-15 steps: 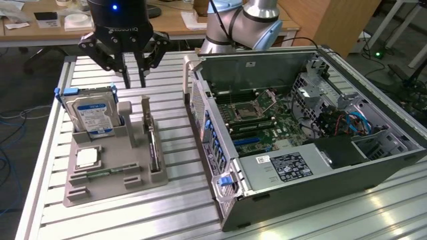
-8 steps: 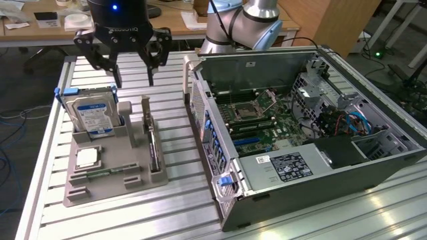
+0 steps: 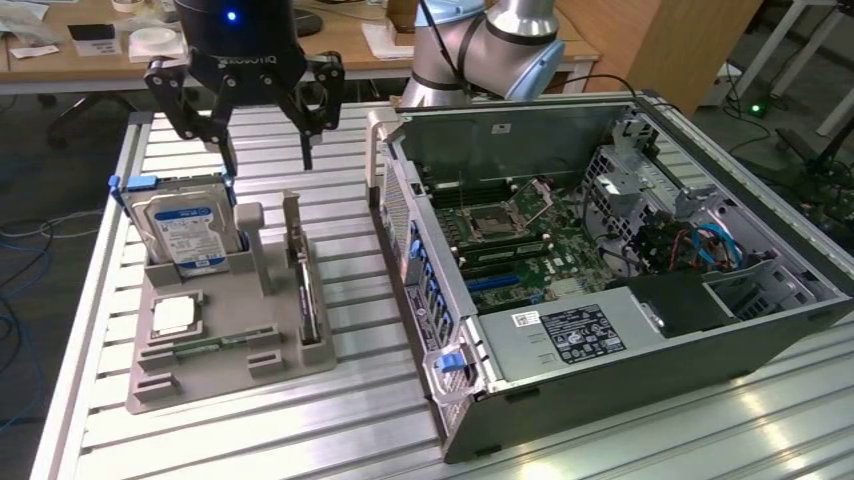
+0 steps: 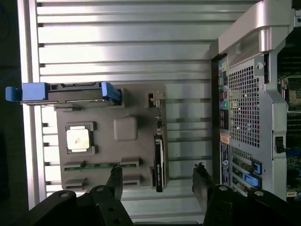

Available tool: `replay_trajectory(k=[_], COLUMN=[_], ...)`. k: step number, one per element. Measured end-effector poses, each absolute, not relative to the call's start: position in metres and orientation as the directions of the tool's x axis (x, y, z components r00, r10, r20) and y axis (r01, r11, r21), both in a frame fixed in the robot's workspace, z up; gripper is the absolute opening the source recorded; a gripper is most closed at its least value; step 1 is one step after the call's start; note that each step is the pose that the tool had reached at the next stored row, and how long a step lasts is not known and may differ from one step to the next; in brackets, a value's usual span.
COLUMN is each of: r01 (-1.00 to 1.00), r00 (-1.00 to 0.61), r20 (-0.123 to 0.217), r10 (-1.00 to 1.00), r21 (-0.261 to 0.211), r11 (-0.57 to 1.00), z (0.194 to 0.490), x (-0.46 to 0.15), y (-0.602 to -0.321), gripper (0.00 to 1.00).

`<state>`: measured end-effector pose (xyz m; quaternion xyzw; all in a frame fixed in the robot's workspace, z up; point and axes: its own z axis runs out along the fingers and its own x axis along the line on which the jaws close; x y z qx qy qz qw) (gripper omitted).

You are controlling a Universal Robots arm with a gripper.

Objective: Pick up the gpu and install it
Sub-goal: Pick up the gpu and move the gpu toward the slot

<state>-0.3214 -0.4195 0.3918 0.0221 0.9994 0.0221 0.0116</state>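
1. Grey plastic made up the holder tray (image 3: 240, 300), which lay on the slatted aluminium table (image 3: 374, 400) at about eight o'clock on the exterior view's dial.
2. The gpu (image 3: 310, 295) stood on edge in a slot along the tray's side nearest the computer case (image 3: 601, 330), at three o'clock from the tray's middle. Edge-on, it showed as a thin dark slab.
3. At eleven o'clock in the exterior view the gripper (image 3: 267, 150) hung above the tray's far end. Its fingers were spread wide with nothing grasped, and they were clear of the gpu.
4. In the wrist view the gripper (image 4: 157, 178) showed two black fingers (image 4: 115, 181) well apart. One end of the gpu (image 4: 159, 155) appeared in the gap between them, touched by neither.
5. A hard drive (image 3: 187, 230) with a blue label and blue side brackets stood upright at the tray's far end, at ten o'clock from the gpu. In the wrist view it (image 4: 66, 92) was seen edge-on.
6. A processor chip (image 3: 174, 318) lay flat in a recess at about eight o'clock from the gpu, with a green memory stick (image 3: 200, 350) just beyond it at seven o'clock.
7. The computer case lay open at three o'clock from the tray, its motherboard (image 3: 514, 240) exposed.
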Motion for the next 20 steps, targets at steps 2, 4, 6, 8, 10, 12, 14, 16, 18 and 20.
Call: replay_trajectory(k=[2, 4, 6, 8, 10, 12, 14, 16, 18, 20], r01=[0.040, 0.039, 0.038, 0.038, 0.038, 0.038, 0.038, 0.037, 0.037, 0.037], r00=[-0.999, -0.999, -0.999, -0.999, -0.999, -0.999, -0.999, -0.999, -0.999, -0.999], r20=[-0.022, -0.022, -0.022, -0.022, -0.022, -0.022, -0.022, -0.022, -0.022, -0.022], r10=[0.041, 0.040, 0.039, 0.039, 0.039, 0.039, 0.039, 0.038, 0.038, 0.038], r21=[0.045, 0.045, 0.045, 0.045, 0.045, 0.045, 0.045, 0.045, 0.045, 0.045], r11=[0.998, 0.998, 0.998, 0.998, 0.998, 0.998, 0.998, 0.998, 0.998, 0.998], z=[0.3913, 0.3907, 0.3900, 0.3895, 0.3891, 0.3887, 0.3883, 0.3877, 0.3868, 0.3859], x=[-0.3214, -0.3213, -0.3213, -0.3214, -0.3214, -0.3214, -0.3214, -0.3214, -0.3214, -0.3214], y=[-0.4198, -0.4203, -0.4213, -0.4219, -0.4226, -0.4232, -0.4237, -0.4241, -0.4243, -0.4244], gripper=[0.71, 0.71, 0.71, 0.71, 0.71, 0.71, 0.71, 0.71, 0.71, 0.71])
